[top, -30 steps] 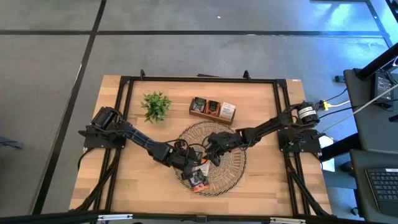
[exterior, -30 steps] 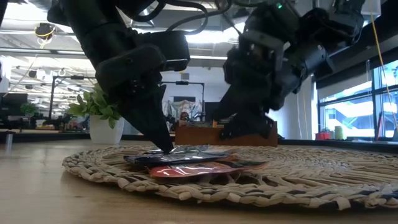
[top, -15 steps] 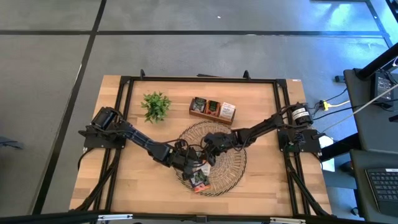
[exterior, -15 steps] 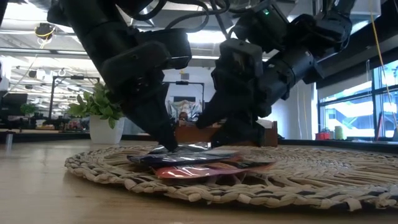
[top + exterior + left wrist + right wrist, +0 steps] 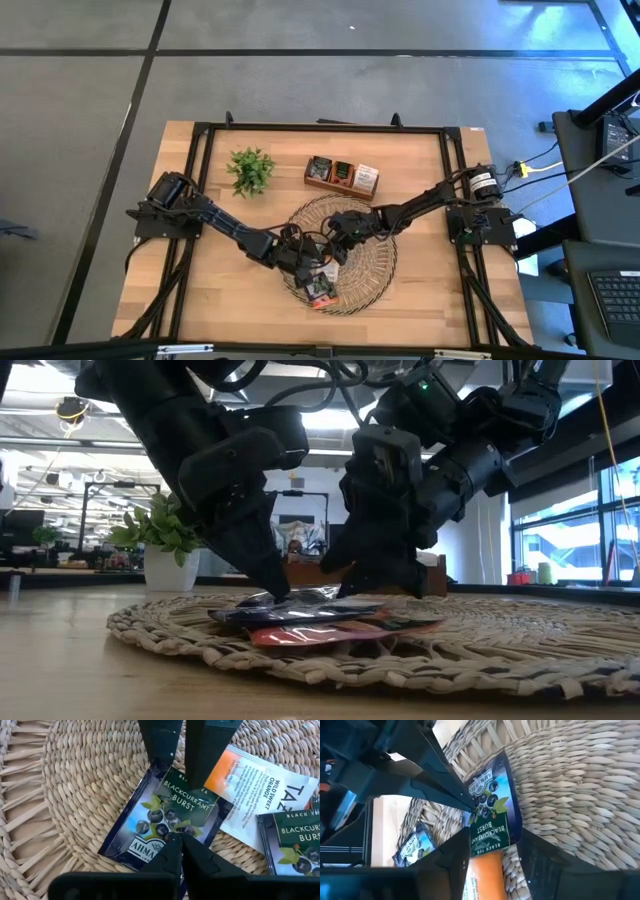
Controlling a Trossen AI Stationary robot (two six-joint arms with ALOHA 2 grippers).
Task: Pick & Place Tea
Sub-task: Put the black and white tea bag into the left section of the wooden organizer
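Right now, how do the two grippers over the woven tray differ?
The left gripper is shut, its tip holding the dark blackcurrant sachet. The right gripper stands open, one finger on each side of that sachet's other end. Both hang low over the woven tray and work the same sachet.

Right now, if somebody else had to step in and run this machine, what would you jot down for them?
Left gripper: shut, tips holding a dark blackcurrant sachet just above the round woven tray.
Right gripper: over the same sachet, one finger on each side of it, closing, no grip yet.
Tea: a small pile of sachets on the tray, among them an orange-and-white one under the dark one. The wooden box at the back already holds some packets.
Done: part of the tea seems sorted into the box.
Left: pass this sachet to the right gripper, probably carry it to the box, then the rest of the pile.
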